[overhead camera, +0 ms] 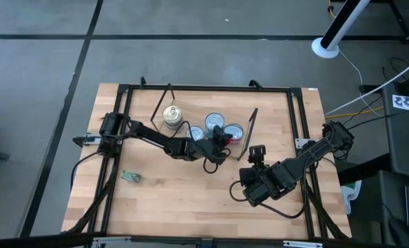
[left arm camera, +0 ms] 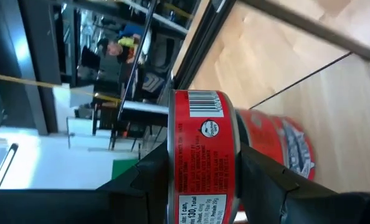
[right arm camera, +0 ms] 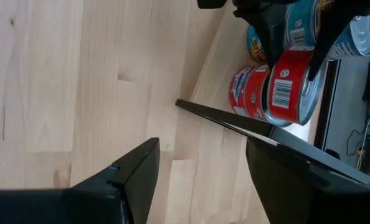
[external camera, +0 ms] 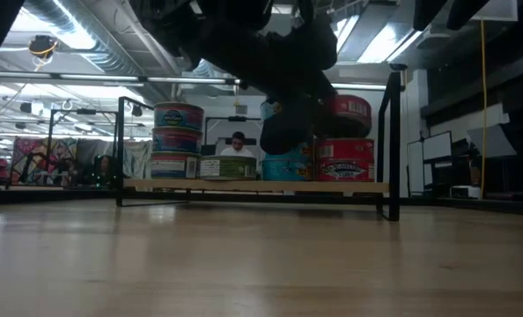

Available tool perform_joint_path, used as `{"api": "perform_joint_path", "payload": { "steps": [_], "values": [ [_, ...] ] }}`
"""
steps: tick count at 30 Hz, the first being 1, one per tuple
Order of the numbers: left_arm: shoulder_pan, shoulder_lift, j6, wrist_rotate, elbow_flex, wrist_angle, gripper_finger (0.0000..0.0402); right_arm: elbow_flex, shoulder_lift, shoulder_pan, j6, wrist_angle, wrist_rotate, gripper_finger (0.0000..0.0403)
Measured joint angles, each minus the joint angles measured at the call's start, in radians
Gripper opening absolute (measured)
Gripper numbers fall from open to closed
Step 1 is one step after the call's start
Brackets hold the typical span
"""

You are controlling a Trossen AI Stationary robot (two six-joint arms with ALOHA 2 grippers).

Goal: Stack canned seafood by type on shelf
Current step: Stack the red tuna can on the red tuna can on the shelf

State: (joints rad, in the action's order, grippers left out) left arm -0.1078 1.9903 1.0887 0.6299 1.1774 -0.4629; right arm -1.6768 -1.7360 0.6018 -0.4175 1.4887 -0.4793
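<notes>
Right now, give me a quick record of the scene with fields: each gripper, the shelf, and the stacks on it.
left gripper: shut on a red can, held over another red can on the shelf
right gripper: open, empty, over bare table in front of the shelf
shelf: wooden board on black wire legs
stacks: three-can stack at one end; teal can beside the red ones

The near half of the surface is left bare apart from a small scrap towards the left, so free passage is offered there. The shelf is crowded by tins: a stack of three at one end, red tins at the other. The middle is blocked by the left pincer, closed on a red tin. Between the shelf and the near edge, on the right, room is taken by the right pincer.
</notes>
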Motion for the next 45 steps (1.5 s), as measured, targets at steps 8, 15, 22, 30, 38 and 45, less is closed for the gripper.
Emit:
{"api": "perform_joint_path", "payload": {
  "steps": [8,15,22,30,38,45],
  "values": [
    [0.000,0.000,0.046,-0.061,-0.001,0.009,0.0154,0.000,0.000,0.000,0.000,-0.003,0.000,0.0239],
    [0.001,0.001,0.095,-0.065,-0.002,0.003,0.0154,0.000,0.000,0.000,0.000,-0.005,0.000,0.0239],
    [0.012,0.003,0.096,-0.064,-0.004,-0.051,0.0155,0.000,0.000,0.000,0.000,-0.007,0.000,0.0239],
    [0.030,0.002,0.087,-0.063,-0.004,-0.113,0.0155,0.000,0.000,0.000,0.000,-0.026,0.000,0.0239],
    [0.051,0.002,0.035,-0.073,-0.004,-0.038,0.0155,0.000,0.000,0.000,0.003,-0.025,0.000,0.0239],
    [0.051,0.000,0.035,-0.141,-0.003,-0.013,0.0155,0.000,0.000,0.000,0.003,-0.024,0.000,0.0239]
  ]
}}
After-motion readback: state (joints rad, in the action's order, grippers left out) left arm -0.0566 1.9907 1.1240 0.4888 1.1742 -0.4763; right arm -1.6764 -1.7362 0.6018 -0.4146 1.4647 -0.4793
